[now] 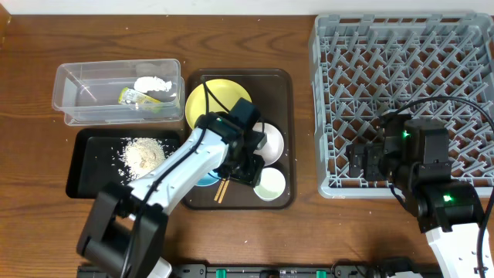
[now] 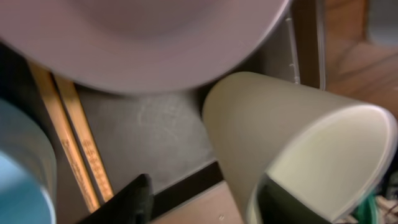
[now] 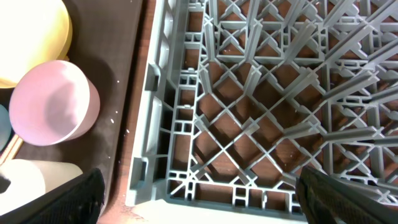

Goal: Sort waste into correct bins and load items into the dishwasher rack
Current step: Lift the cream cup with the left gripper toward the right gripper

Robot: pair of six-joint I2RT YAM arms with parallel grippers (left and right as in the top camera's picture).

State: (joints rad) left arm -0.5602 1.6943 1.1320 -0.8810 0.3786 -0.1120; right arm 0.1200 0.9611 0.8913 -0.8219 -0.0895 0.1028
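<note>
**A:** Overhead first. How much of the sorting is done?

**B:** The waste looks finished. The snack wrapper [image 1: 131, 96] and the tissue [image 1: 153, 82] lie in the clear box [image 1: 77, 93] at the far left. The rice scraps [image 1: 143, 153] sit heaped in the black tray [image 1: 85, 166], just nearer.

**A:** And the dishes?

**B:** None are loaded. The dishwasher rack [image 1: 401, 69], on the right of the tabletop [image 1: 23, 232], holds nothing. The yellow plate [image 1: 208, 99], white bowl [image 1: 272, 144], light blue bowl [image 1: 204, 180], cup [image 1: 271, 184] and chopsticks [image 1: 221, 190] are all on the brown serving tray [image 1: 278, 100] in the middle. The left end effector [image 1: 245, 166] is low over the tray's near half, between the chopsticks and the cup. The right end effector [image 1: 363, 161] hovers over the rack's near-left corner.

**A:** Left wrist?

**B:** The cup fills the right side, and the chopsticks lie on the tray floor to the left. One of the dark fingers [image 2: 127, 202] is outside the cup and clear of it, and the other seems to sit in its mouth. So the jaws stand apart around the wall and haven't pinched it yet, as far as I can judge.

**A:** Right wrist?

**B:** Its fingertips [image 3: 74, 199] show at the lower corners, spread wide with nothing between them. Bare rack grid lies below, with the bowl and plate off to the left.

**A:** So what's left?

**B:** All five items need loading, and I'd guess the cup goes first.
</note>
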